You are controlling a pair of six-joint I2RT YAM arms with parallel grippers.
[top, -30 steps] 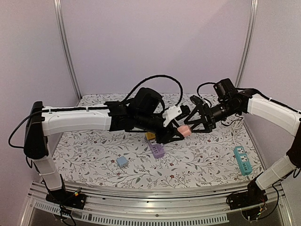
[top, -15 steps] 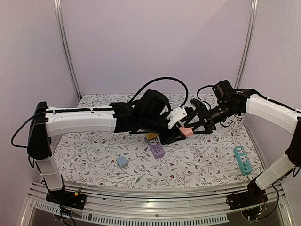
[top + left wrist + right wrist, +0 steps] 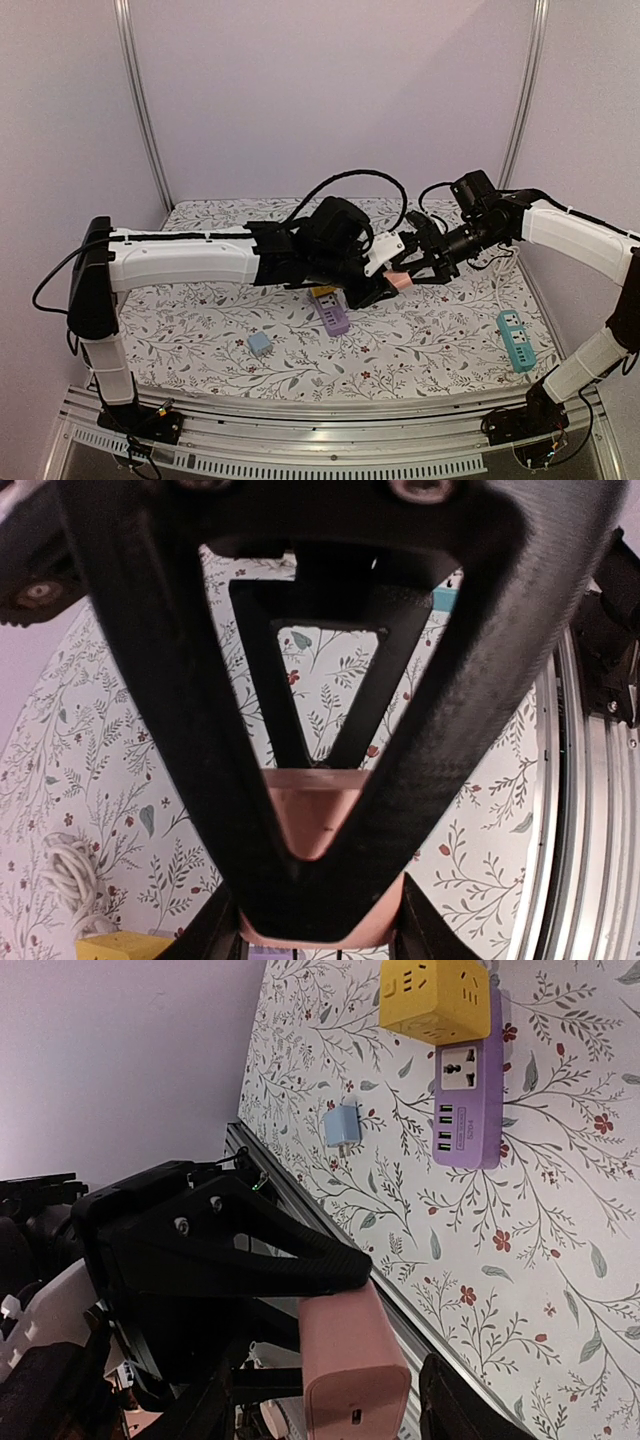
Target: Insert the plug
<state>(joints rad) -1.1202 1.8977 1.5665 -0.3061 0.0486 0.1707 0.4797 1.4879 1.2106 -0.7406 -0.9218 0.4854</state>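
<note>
A pink plug block (image 3: 398,281) hangs in the air between both arms above the middle of the table. My left gripper (image 3: 385,287) is shut on it; in the left wrist view (image 3: 315,935) my own fingers press flush on both sides of the pink plug (image 3: 312,820). My right gripper (image 3: 412,268) is open, its fingers standing either side of the block with gaps. In the right wrist view (image 3: 330,1405) the pink plug (image 3: 355,1370) shows a small port on its near face. A purple power strip (image 3: 333,320) lies on the table below.
A yellow socket cube (image 3: 320,290) touches the purple strip's far end (image 3: 468,1100). A small blue adapter (image 3: 260,343) lies at front left, a teal power strip (image 3: 514,338) at right. A white cable coil (image 3: 70,870) lies on the floral cloth. A metal rail (image 3: 330,410) borders the front.
My left arm has pushed right, closer to the right gripper. The pink plug has shifted only slightly right. The right gripper's fingers now stand around the block.
</note>
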